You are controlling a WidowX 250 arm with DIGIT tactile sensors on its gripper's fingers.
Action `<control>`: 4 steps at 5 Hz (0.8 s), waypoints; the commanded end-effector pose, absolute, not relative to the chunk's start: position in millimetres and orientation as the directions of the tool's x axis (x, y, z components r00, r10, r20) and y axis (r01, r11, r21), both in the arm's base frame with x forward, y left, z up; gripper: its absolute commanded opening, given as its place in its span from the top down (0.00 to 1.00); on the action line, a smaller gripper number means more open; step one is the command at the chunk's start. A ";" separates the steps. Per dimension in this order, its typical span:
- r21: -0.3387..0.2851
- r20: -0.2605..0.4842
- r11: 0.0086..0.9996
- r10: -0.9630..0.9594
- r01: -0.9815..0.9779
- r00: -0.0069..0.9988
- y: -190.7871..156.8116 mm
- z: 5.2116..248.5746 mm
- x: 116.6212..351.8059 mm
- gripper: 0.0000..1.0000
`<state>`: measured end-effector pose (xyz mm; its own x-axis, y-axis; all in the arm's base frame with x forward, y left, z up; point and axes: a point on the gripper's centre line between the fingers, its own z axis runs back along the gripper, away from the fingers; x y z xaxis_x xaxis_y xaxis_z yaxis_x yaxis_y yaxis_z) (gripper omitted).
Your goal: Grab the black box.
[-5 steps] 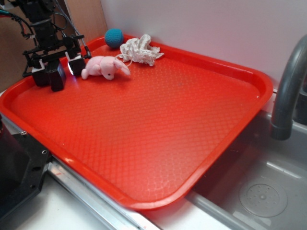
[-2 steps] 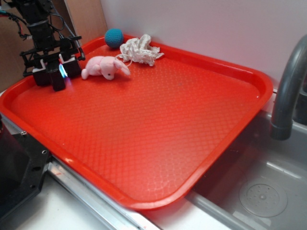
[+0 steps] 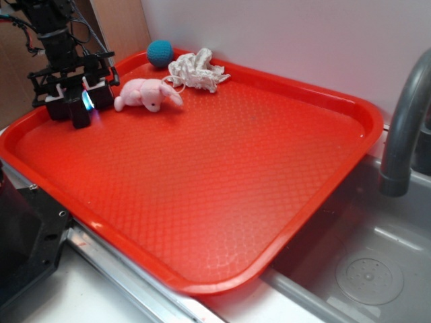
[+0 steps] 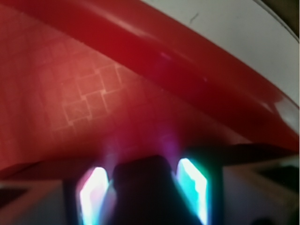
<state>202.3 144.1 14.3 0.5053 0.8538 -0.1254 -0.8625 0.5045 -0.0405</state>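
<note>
Jaws clamped on the black box [image 3: 80, 113], which sits between the pads [image 4: 192, 187] at the tray's [image 3: 269, 195] far left corner, gripper [image 3: 75, 102] low over it. Pink plush toy [image 3: 147, 94] just beside; teal ball [image 3: 160, 52] and white cloth [image 3: 195, 69] farther back.

White wall [image 3: 283, 33] behind; grey sink [image 3: 363, 269] at right

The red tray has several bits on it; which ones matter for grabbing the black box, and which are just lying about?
Part of the job:
black box
gripper, fingers either side of it

Just lying about:
pink toy
blue ball
white cloth
tray
</note>
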 end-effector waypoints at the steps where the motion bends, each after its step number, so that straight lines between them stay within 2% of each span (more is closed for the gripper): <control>1: -0.306 -0.032 0.763 0.589 -0.569 0.807 86.5 112.2 184.9 1.00; 2: -0.324 0.010 0.880 0.372 -0.349 0.928 40.8 161.2 180.7 1.00; 3: -0.314 0.047 0.943 0.130 -0.109 0.990 0.0 209.9 178.9 1.00; 4: -0.289 0.030 0.957 0.024 -0.014 0.999 -15.2 259.5 166.3 1.00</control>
<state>184.4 -29.5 251.7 0.9994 0.0290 -0.0162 -0.0324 0.9570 -0.2884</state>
